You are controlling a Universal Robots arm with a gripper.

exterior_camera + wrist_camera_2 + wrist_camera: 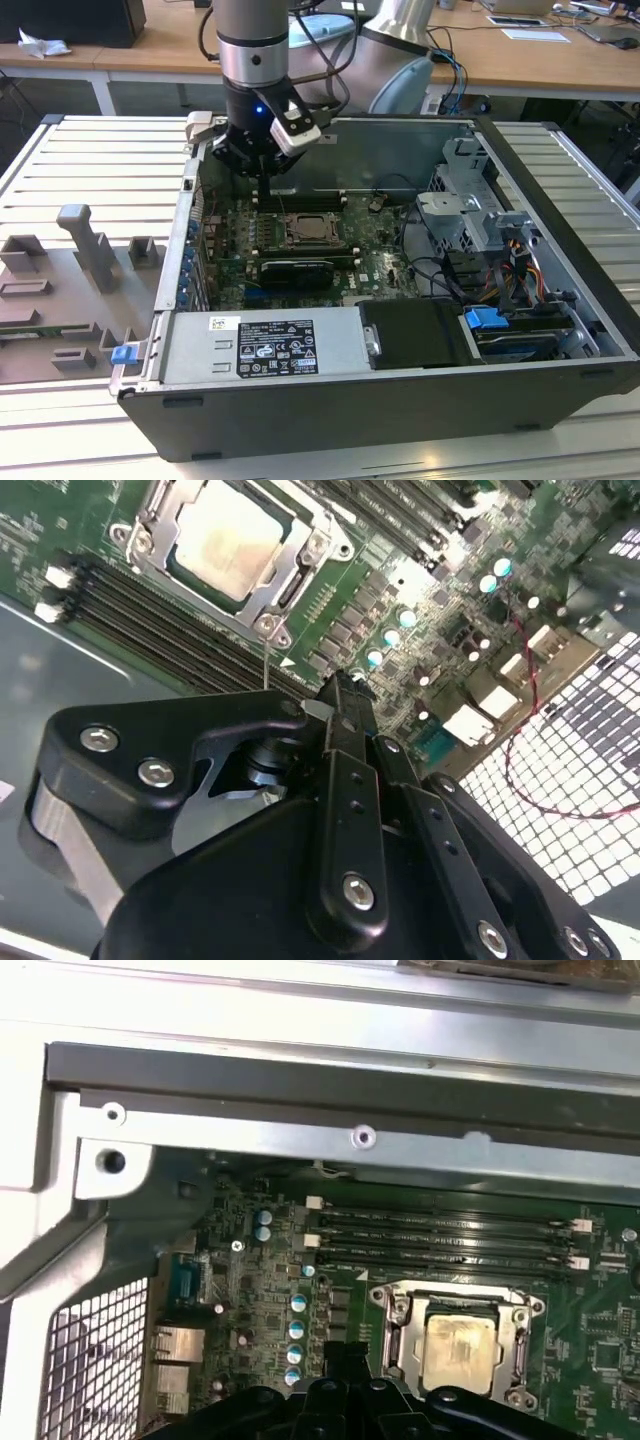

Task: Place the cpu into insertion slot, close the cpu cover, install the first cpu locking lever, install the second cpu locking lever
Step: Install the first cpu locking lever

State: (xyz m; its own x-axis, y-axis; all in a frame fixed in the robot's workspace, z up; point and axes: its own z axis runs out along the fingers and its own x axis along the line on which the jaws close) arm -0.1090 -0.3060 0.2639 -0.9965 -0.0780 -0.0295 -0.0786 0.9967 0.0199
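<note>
Two latching steps seemingly remain, needing fine aim: the closed, empty black tool (340, 685) hovers near the frame-covered silvery square cpu (235, 540).

cpu (225, 540): flat square chip with a pale silvery, slightly tan top, seated level in the socket.
insertion slot (135, 542): square metal-rimmed socket on the green motherboard (250, 1290), filled by the chip.
cpu cover (405, 1345): thin grey frame, down flat around the chip, which shows through its window.
</note>
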